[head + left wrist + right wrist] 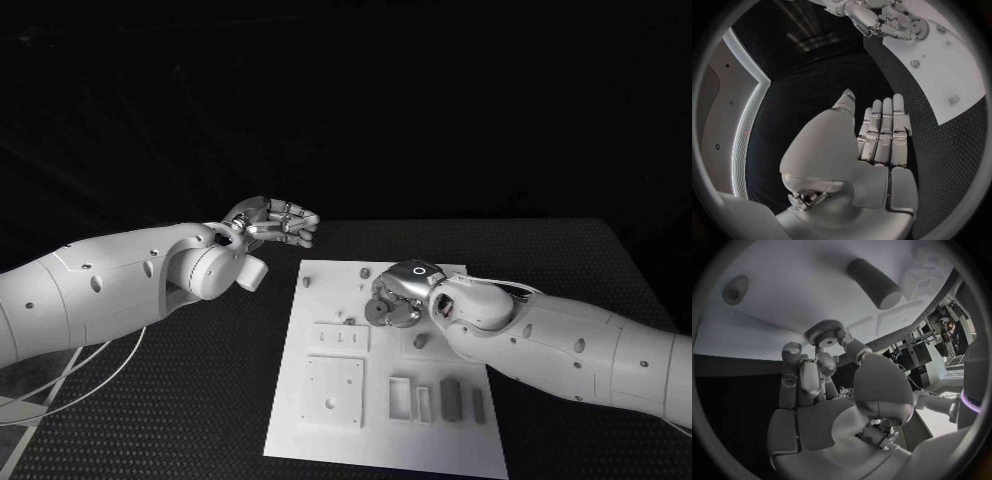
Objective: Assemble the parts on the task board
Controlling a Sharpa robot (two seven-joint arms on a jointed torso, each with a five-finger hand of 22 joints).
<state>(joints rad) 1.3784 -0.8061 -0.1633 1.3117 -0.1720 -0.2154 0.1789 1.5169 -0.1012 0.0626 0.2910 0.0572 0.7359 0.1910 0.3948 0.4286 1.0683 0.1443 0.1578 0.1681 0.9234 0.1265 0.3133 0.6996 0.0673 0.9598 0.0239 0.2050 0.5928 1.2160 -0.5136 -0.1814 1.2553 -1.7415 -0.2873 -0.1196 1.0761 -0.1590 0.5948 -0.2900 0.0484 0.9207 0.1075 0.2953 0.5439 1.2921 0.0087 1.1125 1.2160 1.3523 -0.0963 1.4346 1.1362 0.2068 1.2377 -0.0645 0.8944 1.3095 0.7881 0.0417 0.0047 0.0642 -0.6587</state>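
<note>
Head view showed a black, finely dotted tabletop with the white task board lying flat at its middle, darkness behind it. Grey parts lay beside empty white frames near the board's near edge. The right hand hovered low over the board's far half, pinching a toothed gear between thumb and fingertips, beside a dark peg. The left hand hung off the board's far left corner, fingers straight and together, grasping nothing.
</note>
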